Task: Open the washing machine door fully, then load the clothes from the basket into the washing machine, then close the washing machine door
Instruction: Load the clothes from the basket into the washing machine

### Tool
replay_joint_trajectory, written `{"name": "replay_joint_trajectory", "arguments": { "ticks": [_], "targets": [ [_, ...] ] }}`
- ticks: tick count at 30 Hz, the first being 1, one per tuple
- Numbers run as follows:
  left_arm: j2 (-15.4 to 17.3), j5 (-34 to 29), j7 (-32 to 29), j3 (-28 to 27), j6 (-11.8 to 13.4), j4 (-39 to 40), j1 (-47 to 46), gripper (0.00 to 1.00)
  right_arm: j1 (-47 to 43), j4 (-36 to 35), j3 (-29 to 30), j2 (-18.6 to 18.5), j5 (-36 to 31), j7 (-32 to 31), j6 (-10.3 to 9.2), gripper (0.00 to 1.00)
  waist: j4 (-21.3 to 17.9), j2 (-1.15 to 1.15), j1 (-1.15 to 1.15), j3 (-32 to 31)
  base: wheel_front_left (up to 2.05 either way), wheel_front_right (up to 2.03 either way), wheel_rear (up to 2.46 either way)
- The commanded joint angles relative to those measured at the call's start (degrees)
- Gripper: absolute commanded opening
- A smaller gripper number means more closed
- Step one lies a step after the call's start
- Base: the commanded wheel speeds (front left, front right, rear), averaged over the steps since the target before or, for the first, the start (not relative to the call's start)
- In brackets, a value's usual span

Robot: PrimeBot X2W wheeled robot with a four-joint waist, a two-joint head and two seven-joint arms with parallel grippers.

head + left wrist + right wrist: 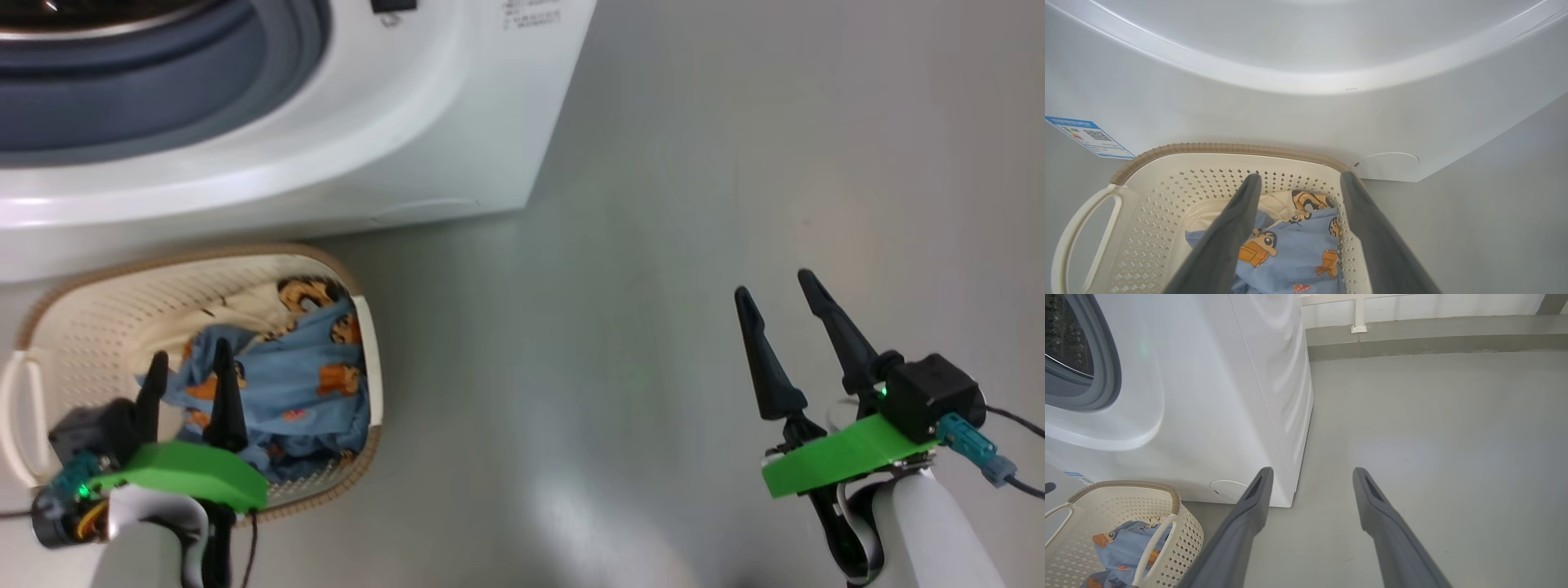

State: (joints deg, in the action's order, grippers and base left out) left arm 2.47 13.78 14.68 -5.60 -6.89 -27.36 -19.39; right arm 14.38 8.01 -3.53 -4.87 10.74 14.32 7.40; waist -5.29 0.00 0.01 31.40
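Observation:
The white washing machine stands at the top left, its grey-blue seal and drum mouth uncovered; its door is out of view. On the floor in front sits the cream basket with light-blue bear-print clothes and a cream piece inside. My left gripper hangs open just above the basket, fingers over the blue fabric, nothing held. In the left wrist view the clothes lie between and below the open fingers. My right gripper is open over bare floor, far right of the basket.
Grey floor spreads to the right of the machine. A blue label sticker and round filter cap mark the machine's lower front. A low wall ledge with a white post runs behind.

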Motion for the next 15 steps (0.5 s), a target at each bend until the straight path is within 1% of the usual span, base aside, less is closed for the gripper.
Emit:
{"name": "replay_joint_trajectory", "arguments": {
  "ticks": [1,7,15],
  "targets": [
    [1.76,-0.64,0.32,-1.94,-0.19,0.00,-0.66,1.00,0.29,-1.51,-1.77,0.04,0.54,0.68,0.09,1.00,-2.14,0.00,-0.01,4.59,0.00,0.00,0.00],
    [4.66,-1.16,0.32,-2.94,-0.39,-6.69,-5.36,1.00,2.53,-1.94,-2.84,0.47,1.14,0.68,0.09,1.00,-4.49,0.00,-0.01,9.10,0.00,0.00,0.00],
    [7.94,-1.80,0.31,-3.66,0.05,-16.37,-9.31,1.00,3.97,-1.86,-3.59,1.18,2.00,0.68,0.09,1.00,-6.98,0.00,-0.01,12.56,0.00,0.00,0.00]
  ]
}}
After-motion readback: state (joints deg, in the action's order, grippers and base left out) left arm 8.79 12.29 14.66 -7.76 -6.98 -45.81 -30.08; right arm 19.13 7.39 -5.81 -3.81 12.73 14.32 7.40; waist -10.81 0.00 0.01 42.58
